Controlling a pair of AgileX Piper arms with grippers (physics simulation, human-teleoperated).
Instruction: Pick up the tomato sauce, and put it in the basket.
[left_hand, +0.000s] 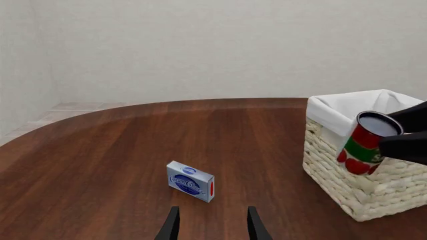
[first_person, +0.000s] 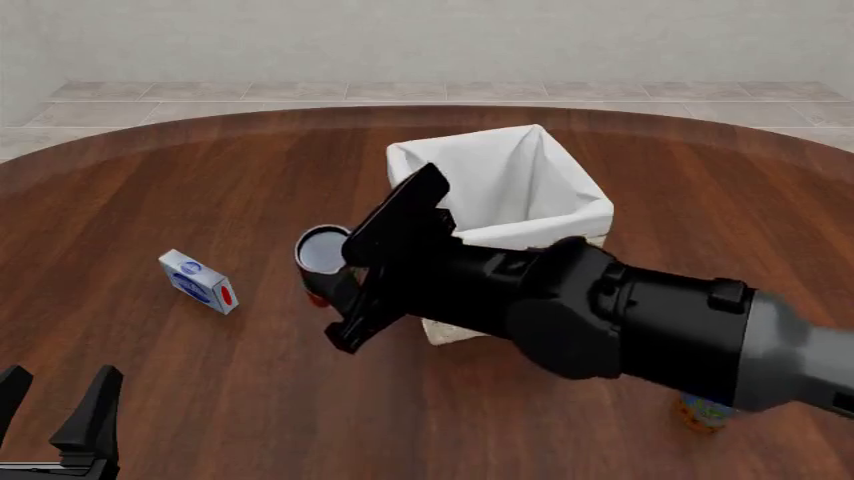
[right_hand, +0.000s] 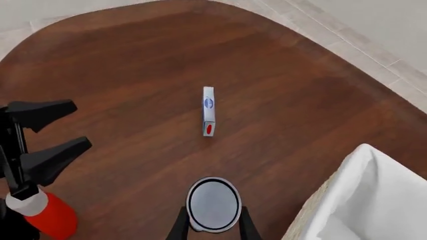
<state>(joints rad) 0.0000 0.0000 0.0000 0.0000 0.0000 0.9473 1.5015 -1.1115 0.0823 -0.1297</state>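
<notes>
Tomato sauce (right_hand: 213, 204) gripped by right fingers (right_hand: 212, 227) beside basket (first_person: 567, 215), left fingers (left_hand: 211, 225) spread, blue box (left_hand: 191, 181) near.

Small blue-and-white box (first_person: 198, 281) lies at abt 9 o'clock on the wooden table (first_person: 174, 180); blue-and-yellow can (first_person: 703, 412) at 5 o'clock, mostly hidden.

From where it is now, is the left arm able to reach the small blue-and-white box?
Probably yes. The left pincer is open and holds nothing, and bare table lies between it and the box. The right arm is beside the basket, out of the way.
</notes>
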